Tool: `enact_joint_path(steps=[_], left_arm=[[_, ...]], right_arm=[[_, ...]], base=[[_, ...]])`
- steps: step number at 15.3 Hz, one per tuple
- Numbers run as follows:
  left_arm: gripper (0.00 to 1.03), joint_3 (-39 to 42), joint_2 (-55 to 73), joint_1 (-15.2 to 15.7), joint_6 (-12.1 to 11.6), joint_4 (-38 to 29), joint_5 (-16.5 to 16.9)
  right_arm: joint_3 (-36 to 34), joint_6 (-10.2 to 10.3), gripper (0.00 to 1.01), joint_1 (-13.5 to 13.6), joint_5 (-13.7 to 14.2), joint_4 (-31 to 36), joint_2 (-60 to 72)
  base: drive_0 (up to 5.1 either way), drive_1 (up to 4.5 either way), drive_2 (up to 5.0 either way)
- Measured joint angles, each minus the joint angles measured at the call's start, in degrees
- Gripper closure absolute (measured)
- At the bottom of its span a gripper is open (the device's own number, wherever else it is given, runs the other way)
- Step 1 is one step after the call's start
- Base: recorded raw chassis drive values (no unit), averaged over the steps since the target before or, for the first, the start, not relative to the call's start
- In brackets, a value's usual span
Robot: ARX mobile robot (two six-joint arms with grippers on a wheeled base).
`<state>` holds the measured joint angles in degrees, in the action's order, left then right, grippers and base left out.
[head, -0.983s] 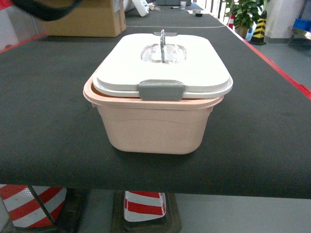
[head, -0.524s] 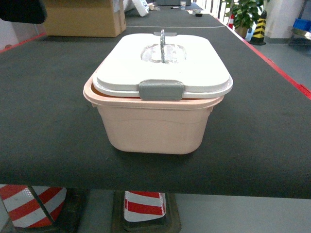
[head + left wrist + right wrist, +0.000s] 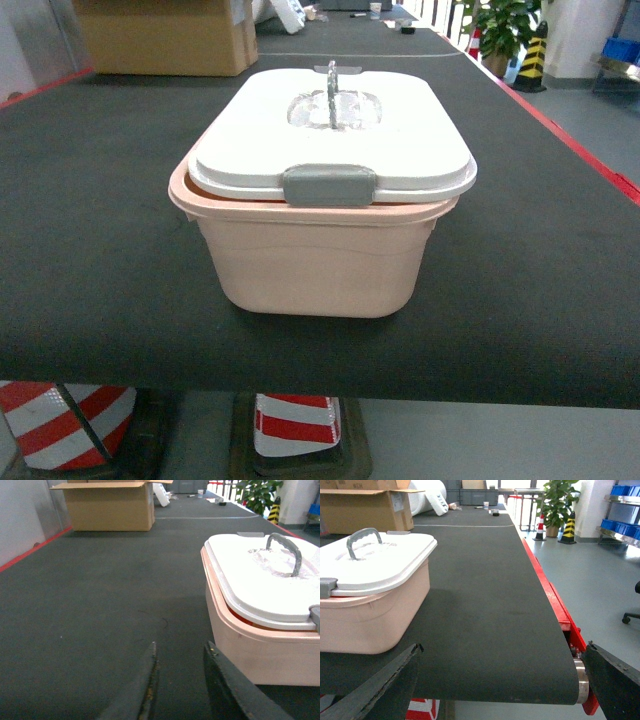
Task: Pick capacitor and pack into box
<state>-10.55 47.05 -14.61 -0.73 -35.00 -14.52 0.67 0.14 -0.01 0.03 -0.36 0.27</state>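
Observation:
The pale pink box (image 3: 320,265) stands on the dark belt (image 3: 100,250) in the middle of the head view. Its white lid (image 3: 400,140) rests on top, slightly askew, with a grey handle (image 3: 331,85) and a grey clip (image 3: 329,186) at the front. No capacitor shows in any view. My left gripper (image 3: 182,647) is nearly closed just above the belt, left of the box (image 3: 250,650), with nothing between its fingers. My right gripper (image 3: 502,650) is wide open to the right of the box (image 3: 370,620), near the belt's front end. Neither gripper shows in the head view.
A brown cardboard carton (image 3: 165,35) stands at the belt's far left. A red rail (image 3: 570,140) runs along the right edge, with a metal roller (image 3: 580,680) at the near end. Striped cones (image 3: 70,420) stand below; a plant (image 3: 500,25) and blue bins (image 3: 625,490) stand at the right.
A dark shape at the head view's top left has slid out of sight to the left. The box has stayed where it was.

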Motion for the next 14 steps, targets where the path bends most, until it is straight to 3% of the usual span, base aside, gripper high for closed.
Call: enact_joint_path(steps=[2, 6, 7, 8, 14], left_arm=[[1.01, 2.32, -5.55, 3.32, 0.48, 1.36, 2.99], [1.01, 6.54, -14.97, 8.35, 0.55, 7.15, 8.02], [1.01, 7.45, -17.73, 11.65, 0.52, 9.42, 12.31], [1.01, 8.02, -19.65, 14.75, 0.55, 10.86, 13.73], [1.01, 9.81, -23.58, 14.45, 0.59, 11.89, 14.51]], right_arm=[[0.00, 0.00, 0.03, 0.00, -0.02, 0.07, 0.00], [0.02, 0.00, 0.03, 0.00, -0.02, 0.04, 0.00], [0.02, 0.00, 0.03, 0.00, 0.00, 0.07, 0.00], [0.02, 0.02, 0.03, 0.00, 0.02, 0.04, 0.00], [0.02, 0.00, 0.03, 0.00, -0.02, 0.07, 0.00]], base=[[0.0, 0.00, 0.0], [0.0, 0.00, 0.0], [0.0, 0.00, 0.0], [0.0, 0.00, 0.0], [0.0, 0.00, 0.0]])
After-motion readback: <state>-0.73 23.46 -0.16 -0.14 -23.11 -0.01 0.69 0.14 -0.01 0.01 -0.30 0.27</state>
